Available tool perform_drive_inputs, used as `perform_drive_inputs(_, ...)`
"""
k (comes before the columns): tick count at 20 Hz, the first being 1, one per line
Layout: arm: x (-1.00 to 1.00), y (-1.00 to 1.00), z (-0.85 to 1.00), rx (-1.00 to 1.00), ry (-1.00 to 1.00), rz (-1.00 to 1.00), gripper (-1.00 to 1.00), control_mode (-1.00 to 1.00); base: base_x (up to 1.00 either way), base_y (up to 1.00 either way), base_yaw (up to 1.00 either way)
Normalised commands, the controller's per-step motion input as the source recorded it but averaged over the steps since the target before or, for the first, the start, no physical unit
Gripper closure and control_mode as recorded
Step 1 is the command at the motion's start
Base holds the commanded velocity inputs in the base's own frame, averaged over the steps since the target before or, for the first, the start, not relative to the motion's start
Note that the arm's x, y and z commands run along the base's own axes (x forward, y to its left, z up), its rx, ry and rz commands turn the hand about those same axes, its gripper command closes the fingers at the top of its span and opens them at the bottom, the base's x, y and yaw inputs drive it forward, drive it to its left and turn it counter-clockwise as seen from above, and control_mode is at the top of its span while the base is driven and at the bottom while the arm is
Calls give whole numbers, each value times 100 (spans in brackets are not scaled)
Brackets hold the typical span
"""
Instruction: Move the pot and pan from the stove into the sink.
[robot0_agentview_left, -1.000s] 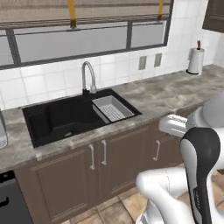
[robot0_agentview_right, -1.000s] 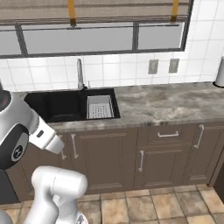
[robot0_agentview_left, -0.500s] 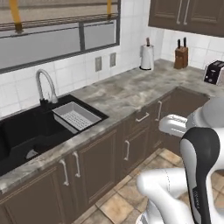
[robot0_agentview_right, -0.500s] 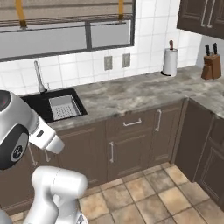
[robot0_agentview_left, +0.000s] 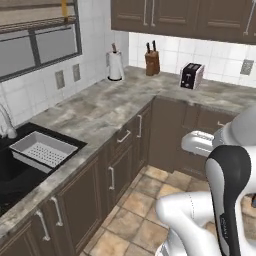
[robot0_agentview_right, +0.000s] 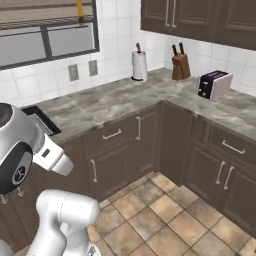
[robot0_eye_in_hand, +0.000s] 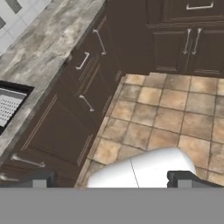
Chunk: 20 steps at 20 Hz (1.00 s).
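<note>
The black sink (robot0_agentview_left: 15, 176) lies at the far left of the left base view, with its grey strainer tray (robot0_agentview_left: 42, 149) at the right end and part of the chrome tap (robot0_agentview_left: 6, 123) behind it. A corner of the sink (robot0_agentview_right: 42, 118) peeks out behind my arm in the right base view. In the hand view the strainer tray (robot0_eye_in_hand: 8, 105) sits at the left edge. My gripper (robot0_eye_in_hand: 111, 181) is open, its fingertips (robot0_eye_in_hand: 40, 180) far apart with nothing between them, pointing down over cabinet fronts and floor tiles. The pot, the pan and the stove are out of view.
A marble counter (robot0_agentview_left: 100, 110) runs right from the sink and turns a corner. On it stand a paper towel roll (robot0_agentview_left: 115, 65), a knife block (robot0_agentview_left: 151, 61) and a toaster (robot0_agentview_left: 191, 76). Dark cabinets (robot0_agentview_right: 125, 150) line the tiled floor (robot0_agentview_right: 165, 210).
The whole picture has swung right, so the camera has moved with the base. The sink has slid to the left edge and the corner counter with the toaster has come into view.
</note>
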Motion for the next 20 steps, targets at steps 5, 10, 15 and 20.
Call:
perform_drive_inputs(5, 0, 0, 0, 0, 0, 0, -100, 100, 3, -11, -48)
perform_drive_inputs(10, 0, 0, 0, 0, 0, 0, -100, 100, 4, -11, -48)
perform_drive_inputs(15, 0, 0, 0, 0, 0, 0, -100, 100, 4, -15, -48)
perform_drive_inputs(20, 0, 0, 0, 0, 0, 0, -100, 100, 2, -27, -43)
